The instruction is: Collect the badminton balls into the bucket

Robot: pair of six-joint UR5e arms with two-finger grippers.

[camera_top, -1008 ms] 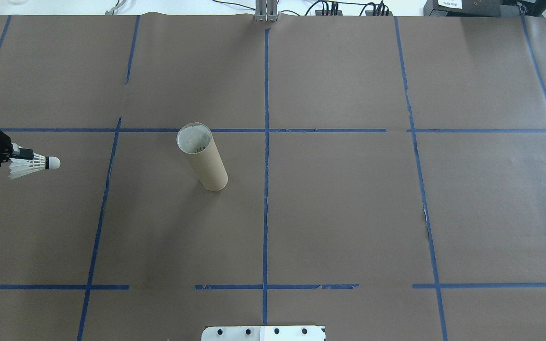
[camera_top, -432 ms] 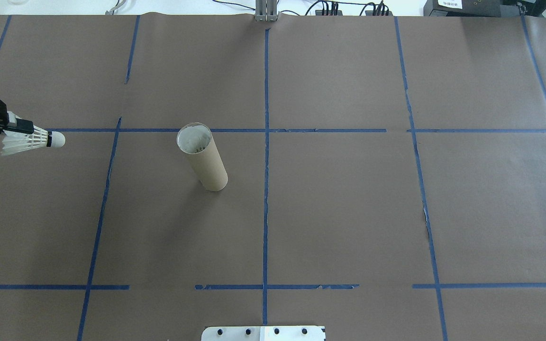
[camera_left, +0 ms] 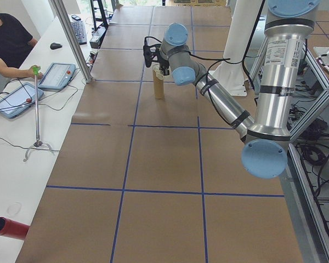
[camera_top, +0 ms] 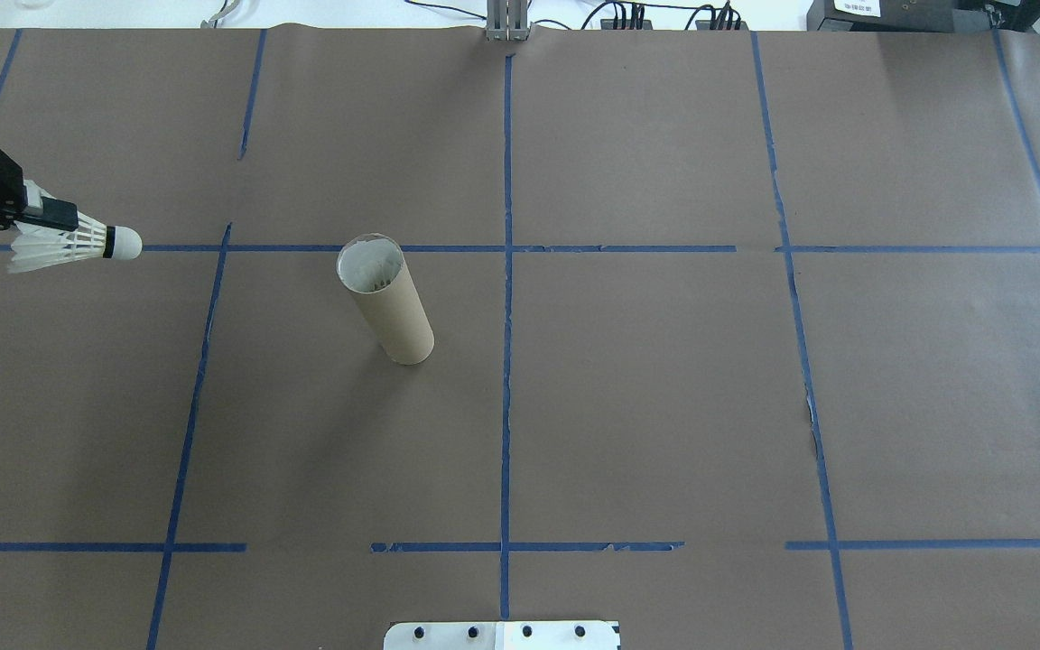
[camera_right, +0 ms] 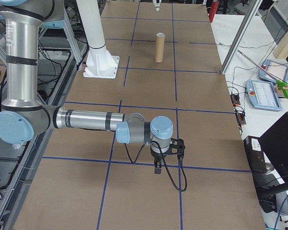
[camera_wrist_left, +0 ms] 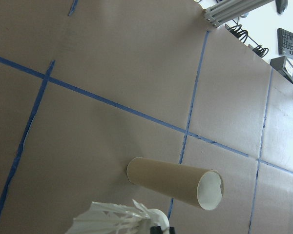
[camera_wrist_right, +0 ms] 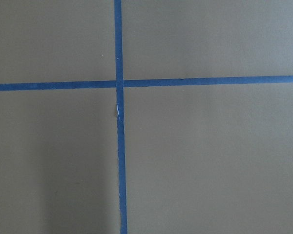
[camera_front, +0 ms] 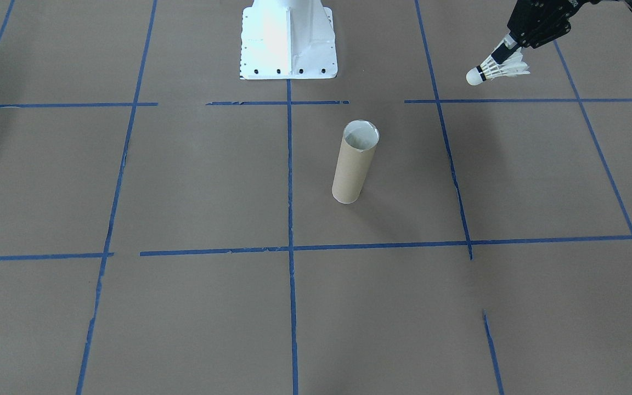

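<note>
One shuttlecock (camera_top: pixel 73 245) is clamped by its feather skirt in the left gripper (camera_top: pixel 49 217), whose fingers are closed on it; the cork tip is pointed toward the bucket (camera_top: pixel 386 300) and the whole thing is carried clear above the counter (camera_top: pixel 646 406). In the front-facing view the same gripper (camera_front: pixel 505 48) is seen at the top right corner, with the shuttlecock (camera_front: pixel 494 70) angled down and away from it. The bucket (camera_front: pixel 355 162) is stood upright near the counter's middle, mouth open, well apart from the shuttlecock. Blue tape lines (camera_top: pixel 506 298) are laid across the brown paper, and a white metal base (camera_front: pixel 287 39) is fixed at the robot's edge. The right gripper (camera_right: pixel 158 165) is shown only from the side, hung low over a tape crossing; whether it is open cannot be told. The left arm (camera_left: pixel 219 101) is bent sharply at the elbow.
</note>
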